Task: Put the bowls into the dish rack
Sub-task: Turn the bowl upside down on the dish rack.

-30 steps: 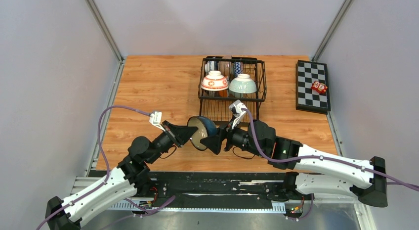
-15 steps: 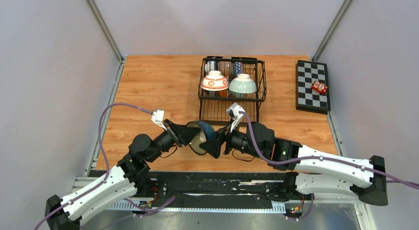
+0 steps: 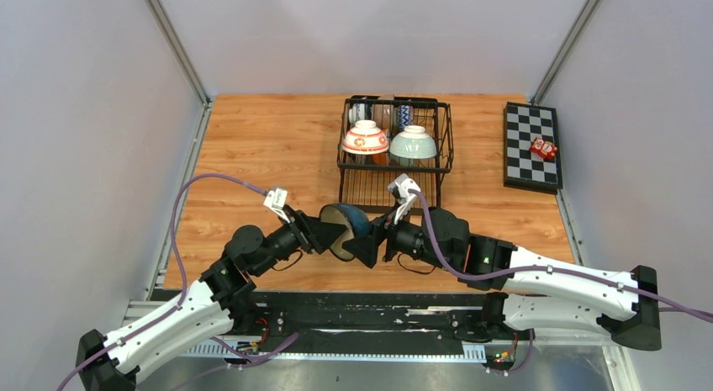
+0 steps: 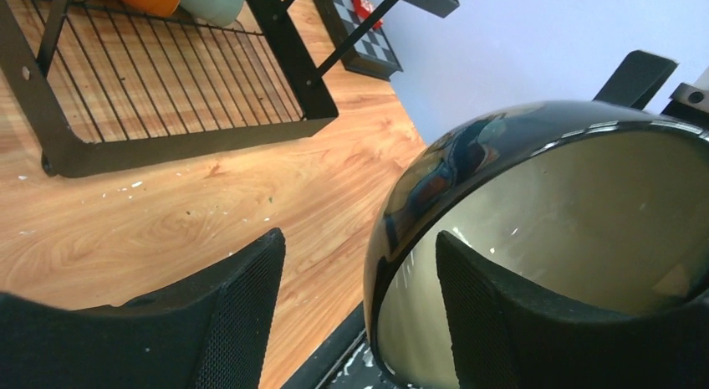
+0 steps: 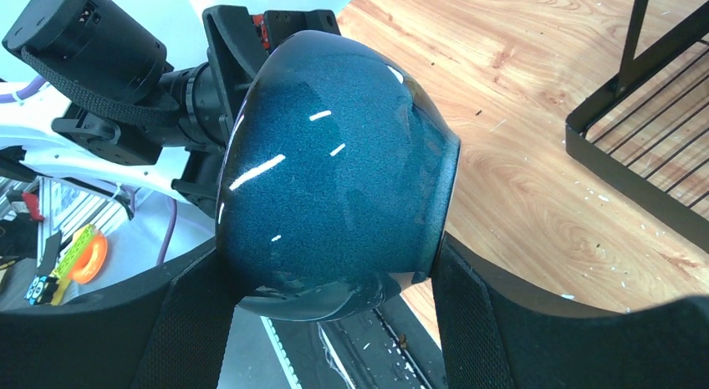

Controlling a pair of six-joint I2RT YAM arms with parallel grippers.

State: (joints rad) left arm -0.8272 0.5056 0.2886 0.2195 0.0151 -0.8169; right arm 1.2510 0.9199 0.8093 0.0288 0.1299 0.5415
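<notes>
The table (image 3: pixel 252 155) gives little margin: the work is being done close to its near edge, at the middle, so a dropped bowl could land on the arm bases or roll off. The dish rack (image 3: pixel 370 187) stands at the middle of the far edge. Its raised basket already holds a red-patterned bowl (image 3: pixel 365 139) and a pale green bowl (image 3: pixel 413 142) side by side, which limits free space, and a careless placement could knock ceramic on ceramic. Only the front of the lower slotted tray looks bare. The dark blue bowl (image 5: pixel 334 163) is held on its side off the surface, just in front of the rack's near side, mouth toward the left arm. The right gripper (image 5: pixel 330 255) clamps its glazed outer wall between widely spread fingers and appears to carry it alone; a slip on the glossy curve is the chief hazard. The left gripper (image 4: pixel 359 238) stands open astride the rim, with one finger inside the bowl and the outer finger clear of it. If either arm moves before that inner finger is out, it could catch the rim and lever the bowl loose.
</notes>
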